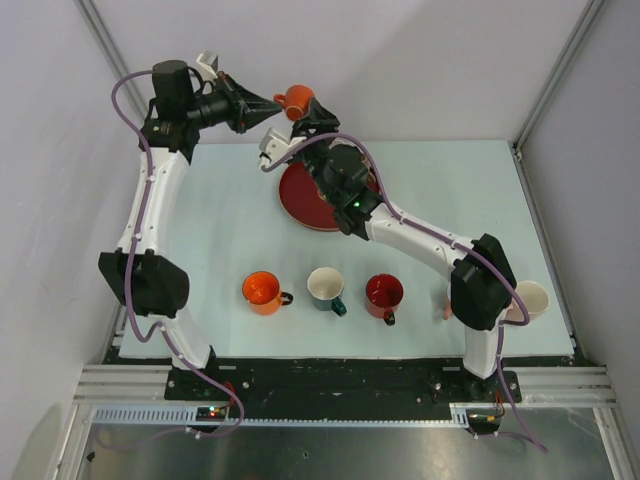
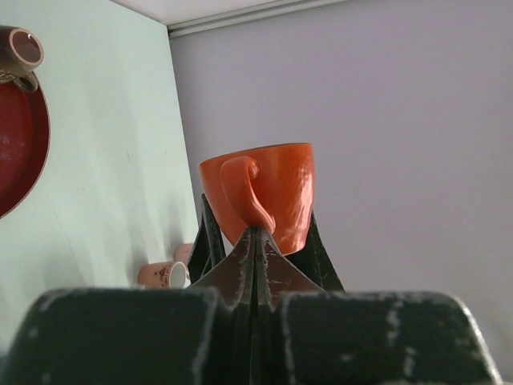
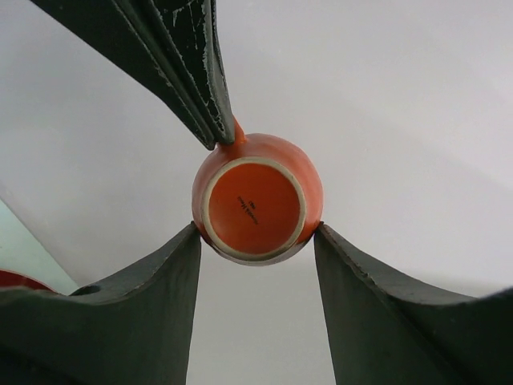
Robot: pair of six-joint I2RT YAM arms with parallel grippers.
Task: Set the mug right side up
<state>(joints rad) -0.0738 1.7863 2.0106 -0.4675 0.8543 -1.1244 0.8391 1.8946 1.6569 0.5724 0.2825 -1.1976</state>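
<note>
An orange mug (image 1: pixel 298 99) is held in the air above the table's far edge, between both grippers. My left gripper (image 1: pixel 279 101) is shut on its handle (image 2: pixel 244 192); the pinched fingertips (image 2: pixel 258 234) show in the left wrist view. My right gripper (image 1: pixel 308 112) grips the mug's body (image 3: pixel 255 204) from the base end, one finger touching each side. The mug's flat base faces the right wrist camera. The left gripper's fingers (image 3: pixel 204 88) enter that view from the top. The mug's opening is hidden.
A red plate (image 1: pixel 303 200) lies under the right arm. Orange (image 1: pixel 262 292), white-teal (image 1: pixel 326 288) and red (image 1: pixel 384 294) mugs stand upright in a row near the front. A cream mug (image 1: pixel 529 300) sits at the right edge. A pinkish mug (image 2: pixel 164 274) stands upright.
</note>
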